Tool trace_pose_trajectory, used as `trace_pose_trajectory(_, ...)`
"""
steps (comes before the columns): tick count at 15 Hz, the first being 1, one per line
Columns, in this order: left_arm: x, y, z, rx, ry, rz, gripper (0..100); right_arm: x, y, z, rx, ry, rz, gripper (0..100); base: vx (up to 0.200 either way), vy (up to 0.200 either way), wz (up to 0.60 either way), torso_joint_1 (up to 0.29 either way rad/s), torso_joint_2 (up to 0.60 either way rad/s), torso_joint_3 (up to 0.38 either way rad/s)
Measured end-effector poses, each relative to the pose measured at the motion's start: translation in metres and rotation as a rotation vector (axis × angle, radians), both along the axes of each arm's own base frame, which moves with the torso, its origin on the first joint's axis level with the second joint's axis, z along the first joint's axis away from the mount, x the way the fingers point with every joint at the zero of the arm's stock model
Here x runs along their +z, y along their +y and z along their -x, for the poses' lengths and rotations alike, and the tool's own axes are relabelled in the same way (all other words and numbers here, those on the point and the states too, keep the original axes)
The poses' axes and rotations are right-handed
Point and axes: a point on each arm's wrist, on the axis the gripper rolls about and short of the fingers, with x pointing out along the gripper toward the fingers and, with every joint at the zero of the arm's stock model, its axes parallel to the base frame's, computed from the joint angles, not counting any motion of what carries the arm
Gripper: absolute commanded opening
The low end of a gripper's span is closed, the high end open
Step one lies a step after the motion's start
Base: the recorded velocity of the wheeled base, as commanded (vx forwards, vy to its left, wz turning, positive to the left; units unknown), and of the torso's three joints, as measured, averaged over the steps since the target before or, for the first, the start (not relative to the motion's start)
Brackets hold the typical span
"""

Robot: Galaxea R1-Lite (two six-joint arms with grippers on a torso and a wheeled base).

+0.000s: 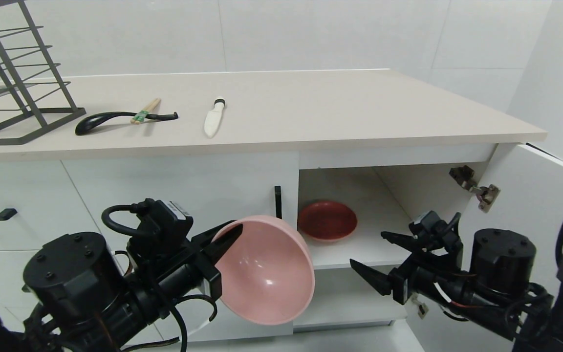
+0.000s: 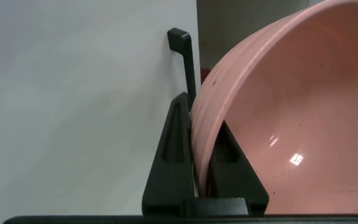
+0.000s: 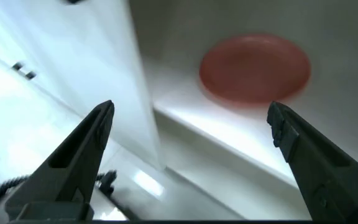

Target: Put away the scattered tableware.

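The left gripper (image 1: pixel 227 239) pinches the pink bowl (image 1: pixel 267 274) by its rim, tilted, just beside the open cupboard (image 1: pixel 408 195); the bowl looks stiff, slick and breakable, so a firm rim hold suits; the right gripper (image 1: pixel 368 249) gapes wide, empty, facing the red plate (image 1: pixel 328 221).

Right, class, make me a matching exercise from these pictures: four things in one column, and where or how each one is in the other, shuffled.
1 pink bowl
2 red dish
3 black spoon
4 right gripper

A on the cabinet shelf
B open, holding nothing
C in the left gripper
D on the countertop

Pairs: 1-C, 2-A, 3-D, 4-B
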Motion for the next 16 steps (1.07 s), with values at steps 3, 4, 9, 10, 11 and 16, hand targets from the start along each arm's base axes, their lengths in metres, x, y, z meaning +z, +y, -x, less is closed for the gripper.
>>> trace_pose_trajectory(3,-0.003,-0.010,-0.008,-0.010,-0.046,-0.052,0,0.015,-0.007,0.015,0.002,-0.030,-0.013,100,0.000,0.000,0.00,0.000,0.00,0.000)
trace_pose_trajectory(4,-0.007,-0.013,-0.011,-0.012,-0.054,-0.078,0,0.019,-0.008,0.017,-0.001,-0.043,-0.019,100,0.000,0.000,0.00,0.000,0.00,0.000)
trace_pose_trajectory(9,-0.020,-0.046,-0.026,-0.062,-0.055,-0.093,0,0.031,-0.017,0.019,-0.026,-0.088,-0.036,100,0.000,0.000,0.00,0.000,0.00,0.000)
trace_pose_trajectory(10,-0.023,-0.052,-0.030,-0.054,-0.055,-0.094,0,0.034,-0.018,0.020,-0.031,-0.103,-0.042,100,0.000,0.000,0.00,0.000,0.00,0.000)
trace_pose_trajectory(11,-0.026,-0.060,-0.035,-0.034,-0.059,-0.092,0,0.038,-0.021,0.021,-0.039,-0.120,-0.048,100,0.000,0.000,0.00,0.000,0.00,0.000)
trace_pose_trajectory(16,-0.045,-0.102,-0.047,0.004,-0.061,-0.084,0,0.050,-0.031,0.020,-0.083,-0.170,-0.064,100,0.000,0.000,0.00,0.000,0.00,0.000)
